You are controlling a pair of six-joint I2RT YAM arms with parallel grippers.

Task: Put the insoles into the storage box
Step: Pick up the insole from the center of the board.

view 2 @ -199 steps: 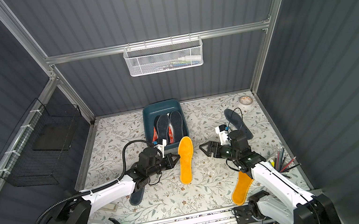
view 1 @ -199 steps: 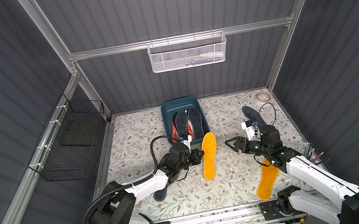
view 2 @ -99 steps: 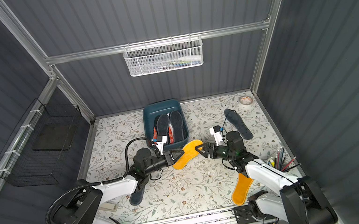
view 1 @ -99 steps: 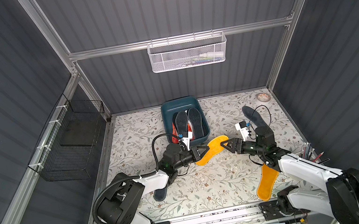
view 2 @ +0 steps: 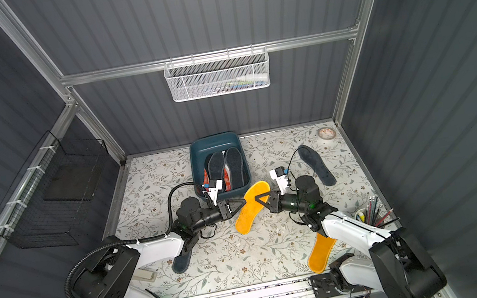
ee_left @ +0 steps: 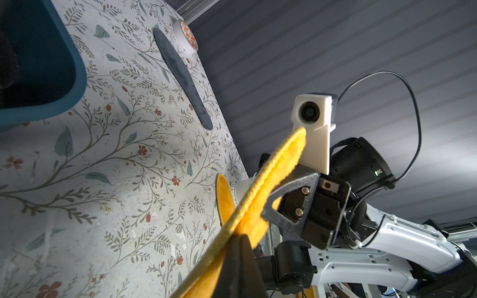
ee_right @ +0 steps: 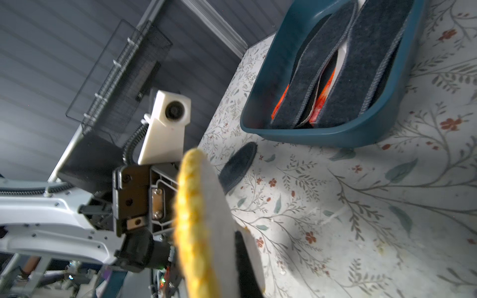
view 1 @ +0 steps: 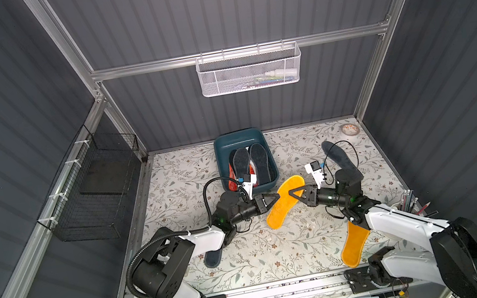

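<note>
While the left end effector point(view 1: 274, 198) and right end effector point(view 1: 294, 194) each clamp shut on an opposite edge, the orange-yellow insole point(view 1: 281, 213) hangs above the floral surface point(view 1: 248, 253), just beside the teal storage box point(view 1: 231, 144).

Count: 6 insoles clearly visible, plus more buried in the box.
Yellow, 2: held yellow insole point(view 1: 281, 213) between left tool point(view 1: 277, 197) and right tool point(view 1: 291, 193); second yellow insole point(view 1: 353, 245) on the desk point(view 1: 250, 266) behind the right tool, under its arm. Dark grey-blue, 4: boxed dark pair point(view 1: 241, 164) just beyond the left tool, far dark insole point(view 1: 334, 153) past the right tool, near dark insole point(view 1: 213, 259) behind the left tool. Red-orange insoles point(view 1: 231, 180) under the pair: can't count. Storage box point(view 1: 237, 139): 1. Baskets, 2: white mesh basket point(view 1: 250, 72), black wire basket point(view 1: 97, 193). Tape roll point(view 1: 349, 130): 1. Pen cup point(view 2: 362, 217): 1. Tools: 2.
</note>
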